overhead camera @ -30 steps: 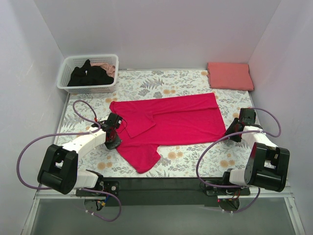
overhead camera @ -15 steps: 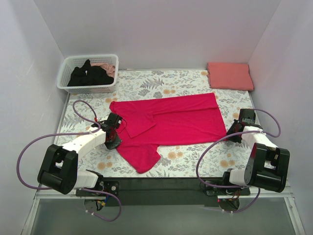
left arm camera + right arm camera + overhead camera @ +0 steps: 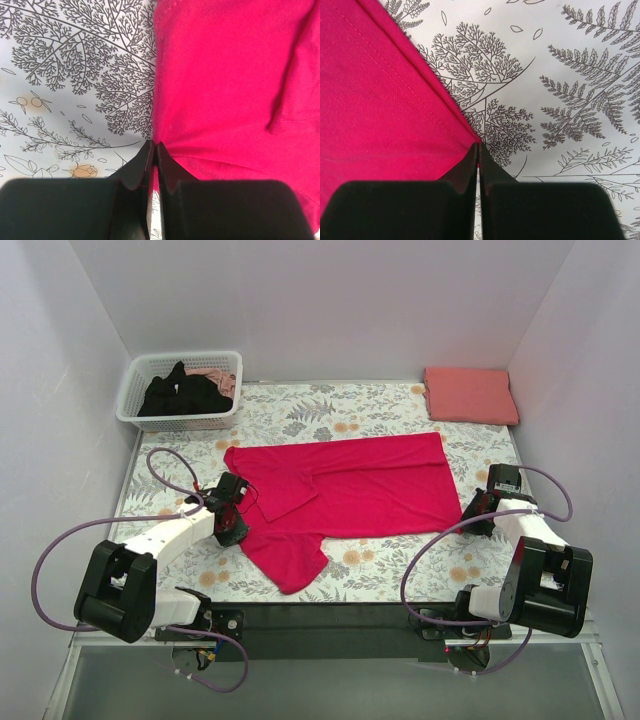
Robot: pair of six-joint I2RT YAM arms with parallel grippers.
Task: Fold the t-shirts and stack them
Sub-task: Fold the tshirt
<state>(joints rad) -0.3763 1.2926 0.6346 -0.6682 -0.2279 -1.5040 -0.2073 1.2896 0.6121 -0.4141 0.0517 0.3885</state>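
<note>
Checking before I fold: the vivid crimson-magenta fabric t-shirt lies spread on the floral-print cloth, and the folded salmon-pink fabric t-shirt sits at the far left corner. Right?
Not quite: the folded salmon-pink fabric t-shirt sits at the far right corner, as the top external view shows. The vivid crimson-magenta fabric t-shirt does lie spread on the floral-print cloth.

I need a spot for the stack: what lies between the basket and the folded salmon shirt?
Only bare floral cloth, no other item, between the basket and the salmon-pink t-shirt along the far edge, seen in the top view.
</note>
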